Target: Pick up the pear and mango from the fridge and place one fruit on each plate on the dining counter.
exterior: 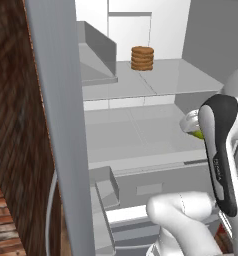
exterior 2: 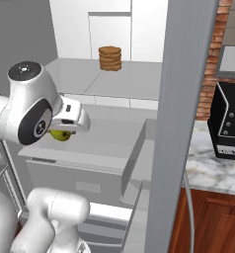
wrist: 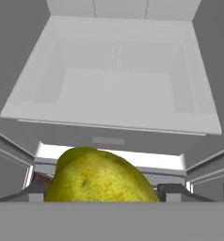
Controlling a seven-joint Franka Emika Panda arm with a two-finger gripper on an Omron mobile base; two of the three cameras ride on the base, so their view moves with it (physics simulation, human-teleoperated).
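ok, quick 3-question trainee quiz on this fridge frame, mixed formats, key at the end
1. True or false: the pear sits between the jaws of the gripper.
2. Multiple choice: what stands on the upper fridge shelf? A) a blue plate B) a stack of brown discs C) a bottle
3. Fill in: in the hand view, beyond the pear lies an open white ___.

Key: 1 true; 2 B; 3 drawer.
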